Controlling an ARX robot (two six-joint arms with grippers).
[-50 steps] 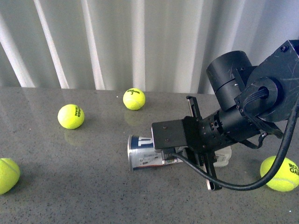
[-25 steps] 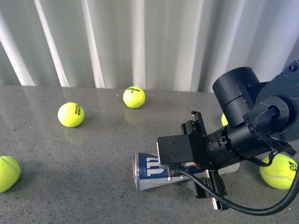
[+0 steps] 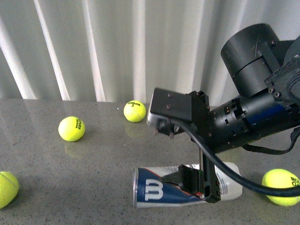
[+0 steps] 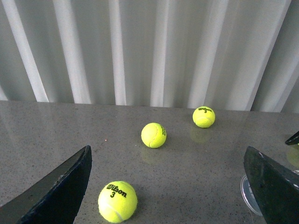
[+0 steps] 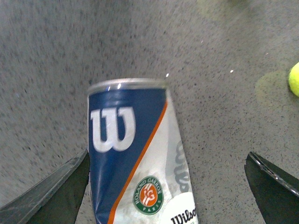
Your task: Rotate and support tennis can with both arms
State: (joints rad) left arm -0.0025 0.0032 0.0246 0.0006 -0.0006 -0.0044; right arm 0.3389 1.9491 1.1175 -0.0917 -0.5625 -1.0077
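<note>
The tennis can point(image 3: 157, 191) lies on its side on the grey table near the front edge, its navy label with the white "W" facing me. My right gripper point(image 3: 190, 180) hangs just above the can, open. In the right wrist view the can point(image 5: 135, 158) lies between the spread fingers, close beside one finger point(image 5: 56, 191) and well apart from the other. My left gripper point(image 4: 166, 196) is open over bare table, and a clear round rim point(image 4: 244, 193) shows beside one of its fingers. The left arm is out of the front view.
Yellow tennis balls lie about: one at the back point(image 3: 134, 111), one to the left point(image 3: 71, 129), one at the far left edge point(image 3: 7, 187) and one at the right point(image 3: 281, 186). A ball point(image 4: 117, 201) sits near the left gripper. White pleated curtain behind the table.
The can has come nearer the table's front edge and turned, so the full "W" logo now shows. The right arm's wrist has risen above it.
</note>
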